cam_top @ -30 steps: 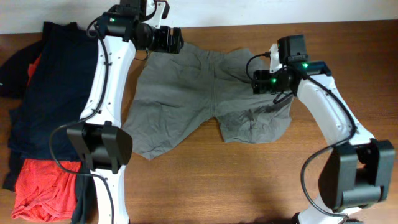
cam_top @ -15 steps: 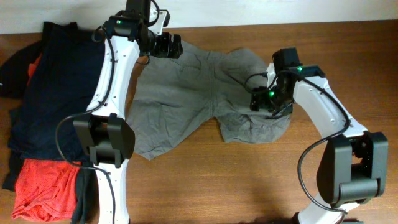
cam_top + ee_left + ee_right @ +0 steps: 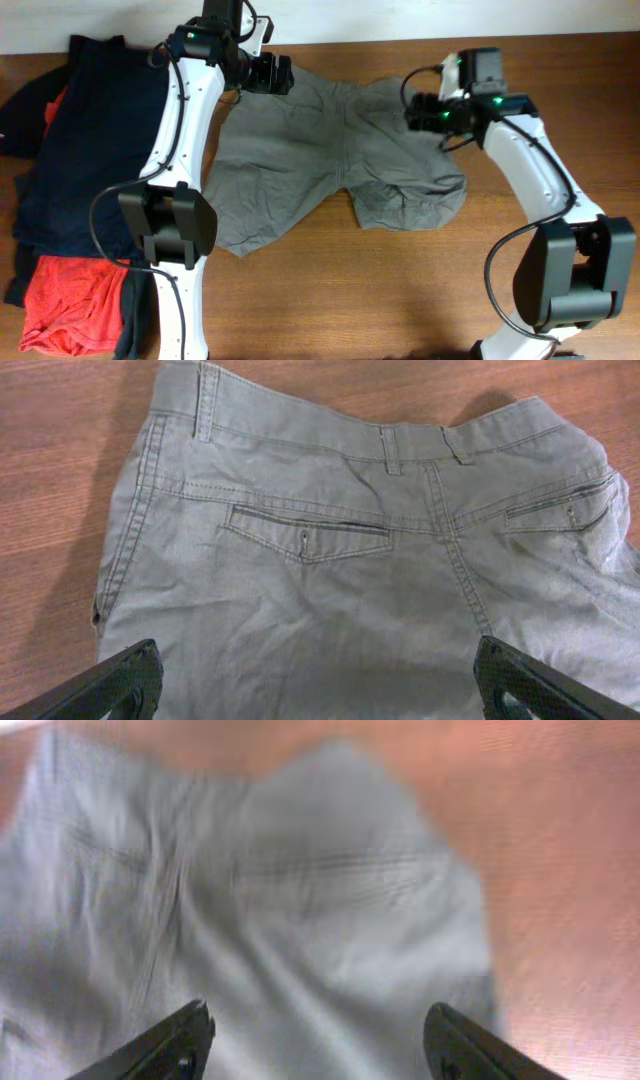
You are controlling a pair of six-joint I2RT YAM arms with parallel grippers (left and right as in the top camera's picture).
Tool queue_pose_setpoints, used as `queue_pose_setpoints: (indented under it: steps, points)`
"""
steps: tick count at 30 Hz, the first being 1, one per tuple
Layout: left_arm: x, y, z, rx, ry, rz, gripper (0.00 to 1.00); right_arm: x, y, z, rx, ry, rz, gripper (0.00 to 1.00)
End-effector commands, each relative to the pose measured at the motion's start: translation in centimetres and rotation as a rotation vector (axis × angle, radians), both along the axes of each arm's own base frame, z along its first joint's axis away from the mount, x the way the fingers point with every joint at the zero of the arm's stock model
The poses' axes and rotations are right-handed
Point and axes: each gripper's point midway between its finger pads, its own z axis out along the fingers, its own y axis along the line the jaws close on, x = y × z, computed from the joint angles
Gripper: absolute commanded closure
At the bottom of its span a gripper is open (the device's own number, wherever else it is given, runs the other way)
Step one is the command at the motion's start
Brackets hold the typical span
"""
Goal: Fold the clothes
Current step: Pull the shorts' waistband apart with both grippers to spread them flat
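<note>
Taupe shorts (image 3: 330, 160) spread unfolded mid-frame on table (image 3: 400, 290). Pre-grasp step: left claw (image 3: 272, 73) wide apart above upper-left corner, right claw (image 3: 422, 113) apart above upper-right edge, both empty. Next: lower, pinch fabric.

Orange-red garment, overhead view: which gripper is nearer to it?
Left. The left gripper hovers far beyond the orange-red garment, by the waistband of the taupe shorts; the right gripper is farther, across the shorts.
</note>
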Motion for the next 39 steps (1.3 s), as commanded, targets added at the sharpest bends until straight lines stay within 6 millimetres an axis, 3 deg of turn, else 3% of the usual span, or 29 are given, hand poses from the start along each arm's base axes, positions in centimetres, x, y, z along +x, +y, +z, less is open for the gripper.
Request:
queue_pose_setpoints:
  steps: [1, 11, 19, 29, 31, 35, 36, 38, 39]
  points:
    - [-0.1, 0.5, -0.6, 0.018, 0.012, -0.003, 0.01, 1.9, -2.5, -0.4, -0.005, -0.037, -0.058, 0.28]
    - [-0.8, 0.6, -0.9, 0.024, 0.045, -0.003, 0.01, 5.7, -3.5, -7.8, -0.007, -0.039, -0.069, 0.29]
    - [-1.6, 0.6, -1.3, 0.030, 0.079, -0.006, 0.01, 6.7, -3.6, -9.9, 0.004, -0.046, -0.083, 0.33]
    - [-1.6, 0.6, -1.3, 0.030, 0.080, -0.006, 0.01, 6.5, -2.9, -13.5, 0.038, 0.007, -0.077, 0.36]
    - [-1.6, 0.6, -1.3, 0.030, 0.080, -0.006, 0.01, 6.7, -3.0, -13.4, 0.038, -0.002, -0.077, 0.44]
    - [-1.6, 0.6, -1.3, 0.030, 0.080, -0.006, 0.01, 7.7, -2.9, -12.3, 0.046, -0.032, -0.078, 0.87]
    - [-1.6, 0.6, -1.3, 0.030, 0.080, -0.006, 0.01, 8.5, -2.6, -11.1, 0.070, -0.055, -0.074, 0.96]
    - [-1.6, 0.6, -1.3, 0.030, 0.080, -0.006, 0.01, 9.4, -2.5, -9.4, 0.089, -0.080, -0.071, 0.96]
    - [-1.6, 0.6, -1.3, 0.030, 0.080, -0.006, 0.01, 10.4, -2.6, -7.6, 0.090, -0.108, -0.069, 0.96]
